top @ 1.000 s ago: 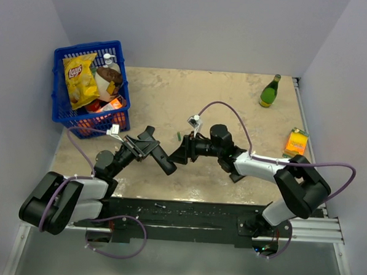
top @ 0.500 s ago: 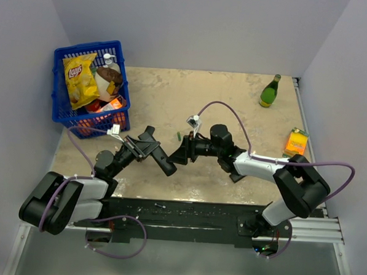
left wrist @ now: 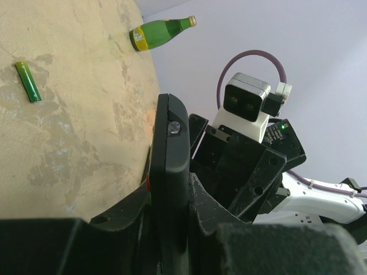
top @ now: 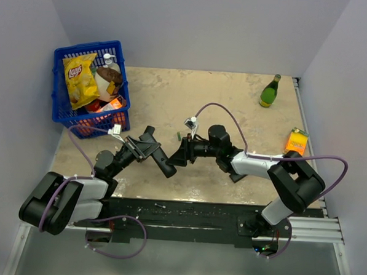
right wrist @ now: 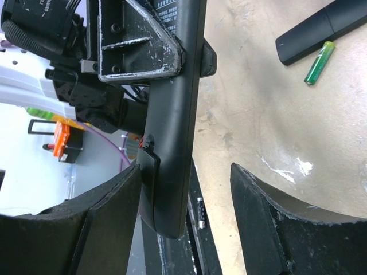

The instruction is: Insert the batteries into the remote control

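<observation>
Black remote (left wrist: 172,143) is clamped by the left gripper (left wrist: 169,197), its end between the right gripper's (right wrist: 186,175) parted fingers. Beyond the remote lies a battery (right wrist: 319,63); a second remote (right wrist: 321,28) beside it is shown from the right wrist, not the left.

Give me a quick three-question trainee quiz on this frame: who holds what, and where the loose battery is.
1. True or false: the left hand is shut on the black remote control.
2. What sits between the open fingers of the right hand?
3. Where is the green battery?
A) lying flat on the table
B) pinched in the right hand
C) standing upright
Key: 1 true; 2 the end of the remote control; 3 A.
</observation>
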Controlling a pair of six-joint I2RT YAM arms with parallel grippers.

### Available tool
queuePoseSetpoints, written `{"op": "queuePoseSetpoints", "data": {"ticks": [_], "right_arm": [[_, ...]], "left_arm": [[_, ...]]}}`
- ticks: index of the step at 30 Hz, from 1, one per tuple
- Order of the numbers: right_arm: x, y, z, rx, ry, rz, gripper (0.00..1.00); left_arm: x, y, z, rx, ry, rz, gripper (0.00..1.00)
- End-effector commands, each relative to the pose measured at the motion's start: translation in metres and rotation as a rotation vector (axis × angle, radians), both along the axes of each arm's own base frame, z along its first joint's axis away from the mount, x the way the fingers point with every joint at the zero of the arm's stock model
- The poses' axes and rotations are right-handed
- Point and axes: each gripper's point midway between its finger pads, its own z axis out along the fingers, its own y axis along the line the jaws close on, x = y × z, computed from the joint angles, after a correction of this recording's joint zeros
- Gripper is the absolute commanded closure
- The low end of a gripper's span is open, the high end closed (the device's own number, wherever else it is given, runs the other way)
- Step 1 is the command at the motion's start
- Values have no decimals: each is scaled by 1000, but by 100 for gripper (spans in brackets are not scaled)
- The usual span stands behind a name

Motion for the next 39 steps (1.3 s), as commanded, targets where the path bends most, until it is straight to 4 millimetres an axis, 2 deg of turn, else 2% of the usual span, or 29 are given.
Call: {"op": "queuePoseSetpoints", "data": {"ticks": [1, 8, 17, 23, 26, 29, 30, 32, 33, 39], "right_arm": [[-1, 11, 17, 54, -35, 39, 36], [-3, 14, 15, 50, -32, 48, 45], [-3, 14, 3, 11, -28, 50, 69], [-4, 13, 5, 6, -44, 54, 70], [3, 10, 8, -24, -82, 17, 73], [8, 5, 5, -70, -110, -17, 69], [8, 4, 9, -67, -125, -18, 59], [11, 1, 10, -86, -142, -35, 50], [14, 0, 11, -95, -155, -48, 42], [30, -22, 26, -198, -289, -164, 19]], "left_arm": [[-60, 15, 90, -146, -512, -24, 100], [-64, 11, 95, -147, -541, -37, 100], [-71, 10, 104, -149, -596, -40, 100], [-72, 10, 105, -143, -610, -42, 100], [-72, 8, 102, -141, -600, -54, 100], [-72, 8, 100, -139, -592, -48, 100], [-70, 8, 100, -133, -597, -43, 100], [-69, 6, 96, -119, -594, -44, 100], [-67, 6, 93, -103, -596, -31, 100], [-48, -5, 52, -19, -458, -14, 100]]}}
